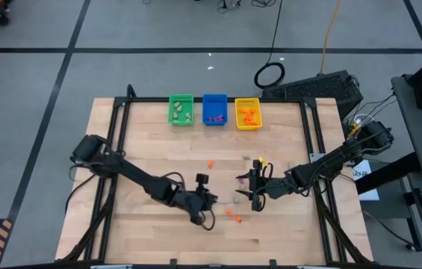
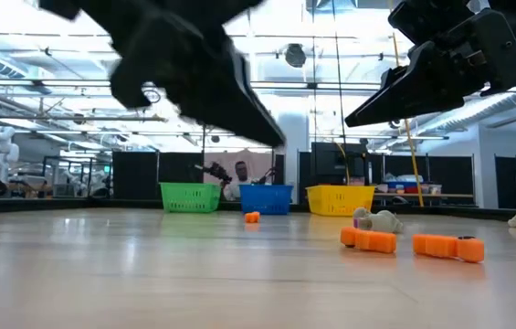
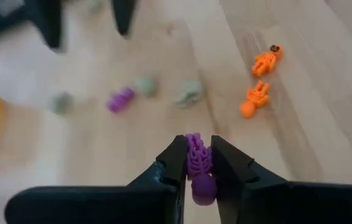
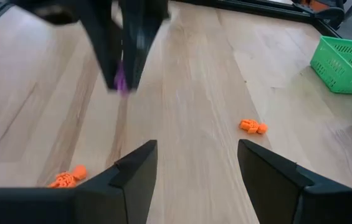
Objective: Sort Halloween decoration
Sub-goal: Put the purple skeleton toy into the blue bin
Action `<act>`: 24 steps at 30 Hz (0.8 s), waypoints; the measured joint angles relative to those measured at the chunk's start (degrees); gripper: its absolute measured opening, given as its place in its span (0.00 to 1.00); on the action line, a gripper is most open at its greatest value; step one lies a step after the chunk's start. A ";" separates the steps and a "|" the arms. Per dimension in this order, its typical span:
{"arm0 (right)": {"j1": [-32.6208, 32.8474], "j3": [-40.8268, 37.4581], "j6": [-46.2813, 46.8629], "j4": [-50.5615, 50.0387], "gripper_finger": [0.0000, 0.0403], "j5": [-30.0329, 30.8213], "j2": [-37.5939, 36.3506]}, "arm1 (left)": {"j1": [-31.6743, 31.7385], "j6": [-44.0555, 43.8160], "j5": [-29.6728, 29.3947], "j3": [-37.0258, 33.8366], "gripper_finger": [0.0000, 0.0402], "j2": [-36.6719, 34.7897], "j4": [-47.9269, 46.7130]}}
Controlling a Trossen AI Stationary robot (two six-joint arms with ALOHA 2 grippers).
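Over the middle of the worktop (image 1: pixel 158 239), seen from above, the left claw (image 1: pixel 212 198) is hanging low beside a scatter of Halloween decoration (image 1: pixel 232 214), while the right claw (image 1: pixel 254 190) is waiting just across from it. At the far edge the green bin (image 1: pixel 181 110), blue bin (image 1: pixel 214 109) and yellow bin (image 1: pixel 247 113) are sitting in a row, each already holding a few trinkets.

From table height, both arms are showing dark above the wood — orange trinkets (image 2: pixel 368 239) and a pale one are lying loose near the front.

In the left wrist view the left claw (image 3: pixel 199 163) is pinching a purple skeleton (image 3: pixel 197 163) between its fingers, clear of the wood; another purple piece (image 3: pixel 120 99), several pale ones and two orange skeletons (image 3: pixel 255 99) are lying beyond it.

In the right wrist view the right claw (image 4: pixel 194 168) is standing spread and holding nothing, with an orange trinket (image 4: pixel 252 126) on the wood ahead.

The step in hand looks like the pick of a purple piece, just secured. Purple bits are showing in the blue bin, so the next move is probably calling for a carry there — high enough to clear its rim — and a release inside.
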 joint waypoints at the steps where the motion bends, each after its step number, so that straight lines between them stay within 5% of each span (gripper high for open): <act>1: 0.00 0.00 0.00 0.10 0.52 0.00 0.00 | -0.40 2.22 -1.63 -0.01 0.13 -1.32 -0.85; 8: 0.00 0.00 0.22 0.20 0.52 0.00 0.00 | -1.84 16.03 -10.66 0.00 0.13 -9.00 -5.70; 16: 0.00 0.00 1.40 0.45 0.52 -0.13 0.00 | -2.40 22.25 -16.77 0.02 0.13 -15.46 -7.75; 24: 0.00 0.00 1.96 0.54 0.52 -0.16 0.00 | -2.46 32.35 -17.84 0.11 0.13 -16.94 -9.60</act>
